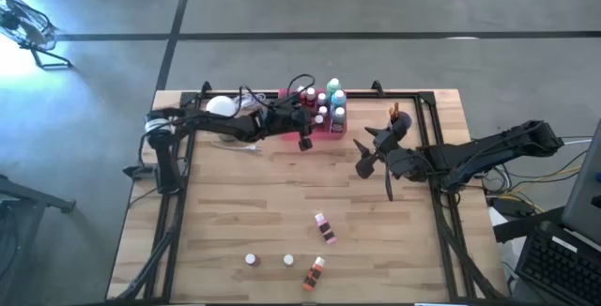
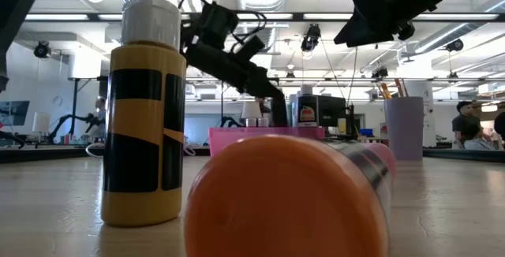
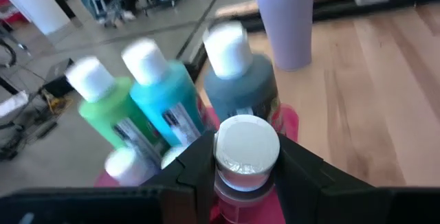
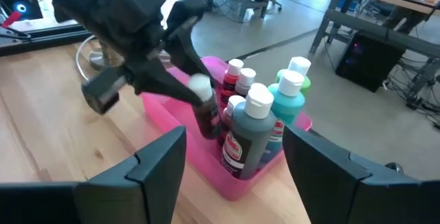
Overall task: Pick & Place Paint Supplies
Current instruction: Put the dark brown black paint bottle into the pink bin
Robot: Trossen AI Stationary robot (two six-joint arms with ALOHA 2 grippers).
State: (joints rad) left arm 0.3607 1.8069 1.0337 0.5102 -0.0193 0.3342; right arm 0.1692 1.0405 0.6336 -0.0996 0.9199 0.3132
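Pink tray (image 4: 237,183) receiving stock: left gripper (image 3: 244,172) clamping a small white-capped bottle (image 3: 246,148) upright over its near end, apparently lowering beside the taller bottles (image 4: 271,117). Right gripper (image 4: 234,165) waiting nearby, jaws wide, holding nothing. Loose bottles (image 1: 324,228) remaining on table (image 1: 225,212).
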